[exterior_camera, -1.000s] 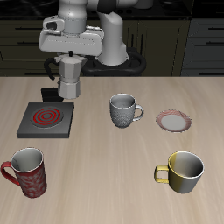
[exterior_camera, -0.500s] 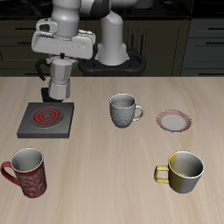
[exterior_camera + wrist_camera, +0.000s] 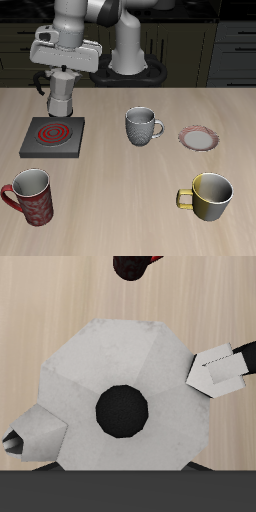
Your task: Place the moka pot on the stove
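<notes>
The silver faceted moka pot (image 3: 60, 95) hangs in my gripper (image 3: 61, 73), lifted above the stove (image 3: 53, 137), a dark grey square hotplate with red spiral rings. The pot hovers over the stove's back edge, its black handle to the side. In the wrist view the pot's lid (image 3: 115, 391) with its black knob fills the frame, and a sliver of a dark finger shows low on each side. The gripper is shut on the pot.
A grey patterned mug (image 3: 142, 127) stands mid-table, a pink-rimmed plate (image 3: 200, 138) beside it. A red mug (image 3: 29, 196) and a yellow mug (image 3: 209, 196) stand near the front edge.
My gripper has carried the moka pot sideways, from beside the stove's back corner to above its back edge.
</notes>
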Available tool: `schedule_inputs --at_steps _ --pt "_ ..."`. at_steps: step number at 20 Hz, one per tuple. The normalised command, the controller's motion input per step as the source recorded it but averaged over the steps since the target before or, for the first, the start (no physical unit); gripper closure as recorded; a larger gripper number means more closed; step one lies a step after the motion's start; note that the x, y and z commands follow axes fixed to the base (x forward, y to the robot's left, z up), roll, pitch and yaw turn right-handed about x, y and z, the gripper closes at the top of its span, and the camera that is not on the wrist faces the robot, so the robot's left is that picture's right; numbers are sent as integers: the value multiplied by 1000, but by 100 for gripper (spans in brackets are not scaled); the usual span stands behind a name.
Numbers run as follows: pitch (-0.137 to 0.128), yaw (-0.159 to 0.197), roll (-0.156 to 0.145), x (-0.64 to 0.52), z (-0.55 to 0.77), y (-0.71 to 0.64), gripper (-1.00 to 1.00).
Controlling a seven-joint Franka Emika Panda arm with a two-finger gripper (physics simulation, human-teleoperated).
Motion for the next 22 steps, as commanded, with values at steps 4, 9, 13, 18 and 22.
schedule_inputs --at_steps 4,9,13,18,22 --pt "13 16 -11 -100 -173 -50 100" --pt "35 -42 -20 -47 -239 -82 100" --pt "20 -10 -1 46 -161 -30 100" --pt "13 -14 -10 45 -106 -40 100" --pt "22 22 18 122 -221 27 100"
